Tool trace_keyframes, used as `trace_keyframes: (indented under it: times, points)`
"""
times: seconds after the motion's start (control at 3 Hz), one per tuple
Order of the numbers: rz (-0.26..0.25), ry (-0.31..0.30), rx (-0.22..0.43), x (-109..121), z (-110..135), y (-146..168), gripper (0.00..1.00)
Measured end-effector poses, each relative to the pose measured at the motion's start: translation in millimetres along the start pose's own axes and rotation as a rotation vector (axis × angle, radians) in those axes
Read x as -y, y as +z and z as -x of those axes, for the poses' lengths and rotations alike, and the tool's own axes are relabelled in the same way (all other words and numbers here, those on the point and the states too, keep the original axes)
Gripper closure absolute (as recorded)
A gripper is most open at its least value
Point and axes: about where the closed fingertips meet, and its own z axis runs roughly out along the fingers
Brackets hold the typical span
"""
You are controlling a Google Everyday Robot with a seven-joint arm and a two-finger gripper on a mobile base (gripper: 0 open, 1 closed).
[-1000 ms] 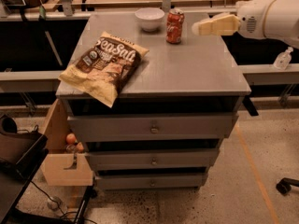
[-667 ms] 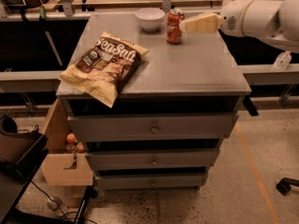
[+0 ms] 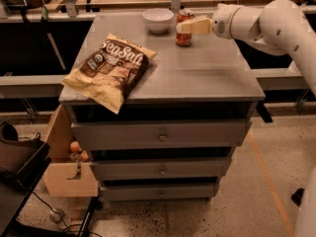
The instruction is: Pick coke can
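Gripper [image 3: 184, 26] advanced to coke can [image 3: 183, 38], beside white bowl [image 3: 158, 24], jaws' grip cannot tell

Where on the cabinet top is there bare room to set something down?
The widest free patch is the right half of the cabinet top, from the chip bag to the right edge, in front of the coke can. A smaller one lies back left, beside the white bowl. The back middle is crowded: bowl, can, and the end effector at the can.
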Motion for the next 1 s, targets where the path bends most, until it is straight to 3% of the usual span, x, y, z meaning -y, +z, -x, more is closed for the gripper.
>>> trace_keyframes:
  times: [0.33, 1.0]
  points:
    - [0.005, 0.017, 0.006, 7, -16, 27, 0.00]
    - [0.042, 0.113, 0.088, 17, -30, 83, 0.00]
